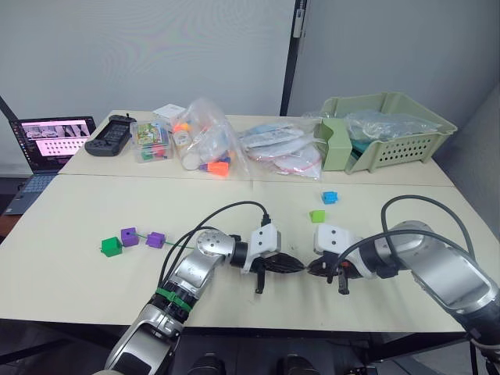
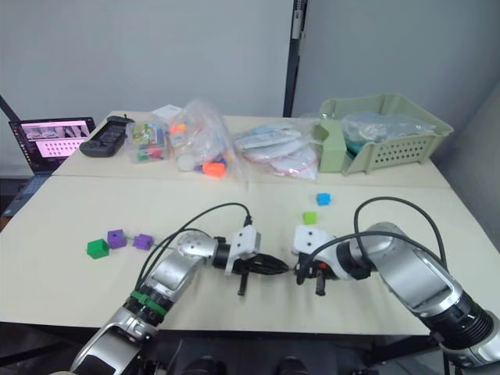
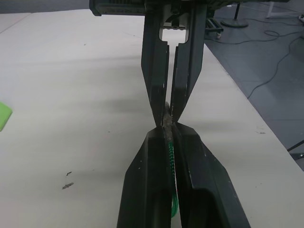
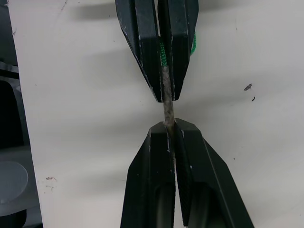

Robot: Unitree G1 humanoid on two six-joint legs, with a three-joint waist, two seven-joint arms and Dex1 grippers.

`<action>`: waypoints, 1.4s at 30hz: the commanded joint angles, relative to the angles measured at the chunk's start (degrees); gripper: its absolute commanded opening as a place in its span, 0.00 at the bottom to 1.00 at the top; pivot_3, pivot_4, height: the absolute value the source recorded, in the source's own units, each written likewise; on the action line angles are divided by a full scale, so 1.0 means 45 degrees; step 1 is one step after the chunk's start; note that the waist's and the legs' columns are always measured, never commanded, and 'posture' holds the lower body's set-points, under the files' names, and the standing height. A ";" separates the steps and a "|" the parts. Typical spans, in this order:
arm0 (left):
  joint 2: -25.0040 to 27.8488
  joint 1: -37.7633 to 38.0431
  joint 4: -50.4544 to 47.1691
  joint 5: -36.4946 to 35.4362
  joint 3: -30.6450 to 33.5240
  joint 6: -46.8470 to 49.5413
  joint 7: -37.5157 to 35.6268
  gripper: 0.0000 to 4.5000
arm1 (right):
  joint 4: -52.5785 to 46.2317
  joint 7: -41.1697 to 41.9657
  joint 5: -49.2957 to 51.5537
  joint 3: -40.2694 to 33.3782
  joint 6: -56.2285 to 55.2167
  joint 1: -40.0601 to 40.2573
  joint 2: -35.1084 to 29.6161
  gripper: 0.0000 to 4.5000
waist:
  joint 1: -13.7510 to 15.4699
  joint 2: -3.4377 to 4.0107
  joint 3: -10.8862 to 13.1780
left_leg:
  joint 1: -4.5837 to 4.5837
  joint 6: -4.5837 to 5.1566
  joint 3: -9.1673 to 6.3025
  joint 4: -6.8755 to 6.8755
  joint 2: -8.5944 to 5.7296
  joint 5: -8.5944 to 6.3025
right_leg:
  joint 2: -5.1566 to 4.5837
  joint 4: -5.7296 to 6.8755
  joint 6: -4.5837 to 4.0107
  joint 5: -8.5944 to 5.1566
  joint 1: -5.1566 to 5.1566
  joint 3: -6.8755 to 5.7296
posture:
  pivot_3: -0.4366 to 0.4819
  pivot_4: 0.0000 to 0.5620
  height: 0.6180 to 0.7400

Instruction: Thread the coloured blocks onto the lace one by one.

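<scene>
Both claws are meeting tip to tip at the front middle of the table [image 1: 62, 258], and both are clenched on the lace [image 4: 166, 107]. The left claw [image 1: 297, 266] is pinching where the green cord gives way to the pale stiff tip, and the right claw [image 1: 312, 268] is gripping that same tip from the other side, the two sets of fingers almost touching with a short bare piece of tip running between them.

Working down by size: the table is taking up most of the scene, pale and wide. Along its far edge a green basket [image 1: 406, 137] is sitting at the right, clear bags [image 1: 211, 141] of toys are lying in the middle, and a laptop [image 1: 51, 141] is glowing at the far left, off the table.

Now the lace again: its green cord is trailing from the left claw back toward the left side of the table, running to the row of blocks there.

And the blocks: a dark green block [image 1: 111, 246], a purple block [image 1: 130, 237] and a second purple block [image 1: 155, 240] are sitting in a line on the left, close together. A lime block [image 1: 317, 216] is resting just beyond the claws, and a blue block [image 1: 330, 197] is lying a little farther back, both apart from the lace.
</scene>
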 commanded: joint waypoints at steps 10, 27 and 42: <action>0.0021 -0.0900 0.0498 -0.0452 0.1006 -0.0581 0.0317 0.00 | -0.0601 -0.0524 0.1993 -0.4266 0.1398 0.1158 -0.1157 0.90 | 0.0152 -0.0001 0.0000 | 0.0002 0.0000 -0.0001 -0.0001 -0.0004 0.0000 | -0.0004 -0.0008 0.0001 0.0000 0.0006 0.0001 | 0.48 0.27 0.95; 0.0719 -0.0378 0.0003 -0.0418 0.1527 -0.0120 0.0498 0.00 | 0.4055 -0.7962 0.0556 -0.7372 -0.1815 0.0349 0.4647 0.99 | 0.0121 0.0004 -0.0002 | -0.0002 -0.0001 0.0004 -0.0009 -0.0012 0.0001 | -0.0005 -0.0001 0.0002 0.0002 -0.0002 0.0013 | 0.48 0.27 0.95; 0.0541 0.0020 -0.0604 -0.0313 0.1386 0.0411 0.0773 0.00 | 1.4009 -0.9297 -0.0584 -0.6829 -0.7365 -0.3792 0.6746 0.99 | -0.0110 0.0010 -0.0004 | 0.0010 0.0000 0.0002 -0.0038 -0.0020 0.0001 | -0.0011 0.0009 0.0002 0.0006 -0.0002 0.0016 | 0.48 0.27 0.95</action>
